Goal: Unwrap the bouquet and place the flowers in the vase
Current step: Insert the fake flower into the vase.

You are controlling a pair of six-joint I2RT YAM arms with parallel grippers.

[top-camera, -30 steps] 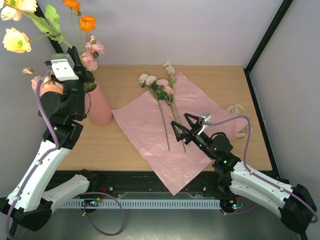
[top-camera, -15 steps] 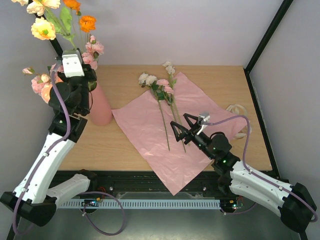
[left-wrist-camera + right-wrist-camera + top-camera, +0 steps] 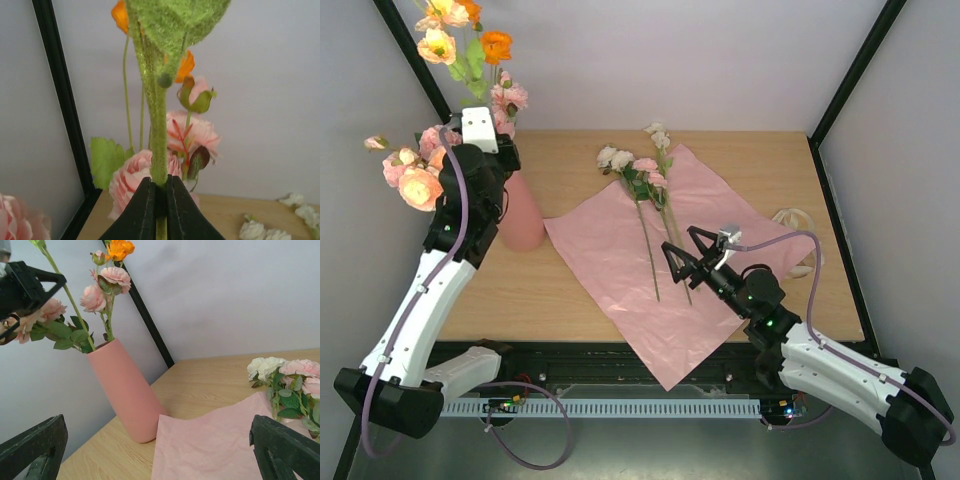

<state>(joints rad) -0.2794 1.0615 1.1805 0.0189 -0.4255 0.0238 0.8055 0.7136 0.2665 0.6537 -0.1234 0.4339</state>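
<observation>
The salmon-pink vase [image 3: 523, 215] stands at the table's left and holds pink flowers [image 3: 508, 97] and orange flowers [image 3: 496, 45]. My left gripper [image 3: 488, 160] is raised beside the vase mouth, shut on a fuzzy green stem [image 3: 159, 145] whose peach blooms [image 3: 438, 45] rise above it. In the right wrist view that stem's lower end reaches the vase [image 3: 127, 390] mouth. The bouquet is unwrapped: its pink wrapping paper [image 3: 660, 270] lies flat, with cream and pink flowers [image 3: 638, 172] on it. My right gripper [image 3: 685, 258] hovers open over their stems.
A cream ribbon [image 3: 796, 222] lies at the table's right, near the black frame post [image 3: 840, 230]. More pink and peach blooms [image 3: 408, 178] hang left of my left arm. The back wall and left frame post [image 3: 410, 60] stand close behind the vase.
My left arm has swung the held stem rightward and more upright, bringing its peach blooms from the far left corner to above the vase. The right arm has not moved.
</observation>
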